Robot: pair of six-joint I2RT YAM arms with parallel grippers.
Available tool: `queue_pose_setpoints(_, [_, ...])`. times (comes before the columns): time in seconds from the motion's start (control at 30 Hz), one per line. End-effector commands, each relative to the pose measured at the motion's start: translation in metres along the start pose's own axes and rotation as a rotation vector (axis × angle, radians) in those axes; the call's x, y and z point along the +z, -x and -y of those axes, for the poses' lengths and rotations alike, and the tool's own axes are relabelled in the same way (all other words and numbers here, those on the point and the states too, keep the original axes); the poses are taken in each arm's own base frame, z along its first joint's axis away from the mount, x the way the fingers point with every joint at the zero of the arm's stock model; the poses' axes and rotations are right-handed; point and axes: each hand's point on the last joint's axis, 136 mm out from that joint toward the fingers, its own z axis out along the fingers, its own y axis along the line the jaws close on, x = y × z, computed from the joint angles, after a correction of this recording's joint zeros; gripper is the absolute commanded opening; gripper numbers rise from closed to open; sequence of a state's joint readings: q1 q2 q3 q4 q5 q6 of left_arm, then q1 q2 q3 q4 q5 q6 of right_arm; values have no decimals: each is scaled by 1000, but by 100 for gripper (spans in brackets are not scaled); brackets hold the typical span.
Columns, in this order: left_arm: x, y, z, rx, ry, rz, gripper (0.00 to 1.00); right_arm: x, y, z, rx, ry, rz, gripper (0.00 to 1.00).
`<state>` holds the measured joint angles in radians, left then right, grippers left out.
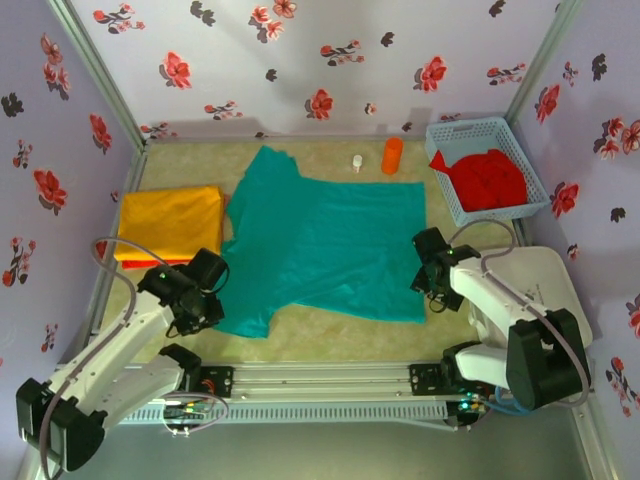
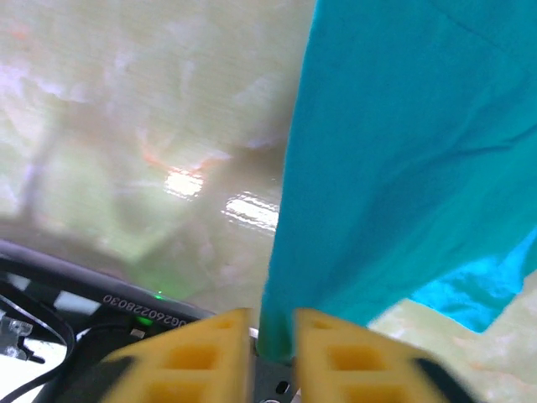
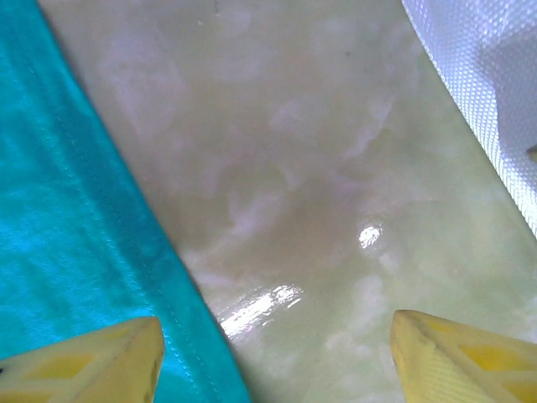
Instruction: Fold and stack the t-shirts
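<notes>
Left pincer [image 2: 273, 323] clenched on edge of teal short-sleeved soft cloth t-shirt [image 1: 330, 245], cloth pulled up between jaws, likely for fold. Right pincer [image 3: 277, 323] released, shirt's edge just left of it, probably lining up grasp.

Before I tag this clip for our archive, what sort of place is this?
Probably a robot test booth: flowered walls enclose a small table, two arms bolted at its edge, a teal t-shirt spread out.
</notes>
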<state>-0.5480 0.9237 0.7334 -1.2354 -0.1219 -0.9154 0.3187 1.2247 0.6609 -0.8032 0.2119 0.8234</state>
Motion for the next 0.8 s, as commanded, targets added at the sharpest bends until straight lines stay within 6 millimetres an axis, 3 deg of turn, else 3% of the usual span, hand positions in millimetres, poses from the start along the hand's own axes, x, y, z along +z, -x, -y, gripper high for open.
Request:
queue_pose_setpoints(0.0, [-3,9,1,29,59,-4,36,1,-9,-1,10,-5,-53,71])
queue_pose_setpoints(0.1, [-5,17,7,38,45,27,44,0,-21,-2,-5,-1,-64,71])
queue_pose_setpoints(0.27, [-12,22,16,19,-14,52,48,1,-48,-8,-3,40,-124,68])
queue_pose_setpoints(0.5, [24,-2,21,-67,-102,-9,50,-8,-70,-12,-29,55,-130,65])
queue_pose_setpoints(0.77, [33,-3,11,-75,-20,-18,50,-1,-80,-11,-18,64,-141,61])
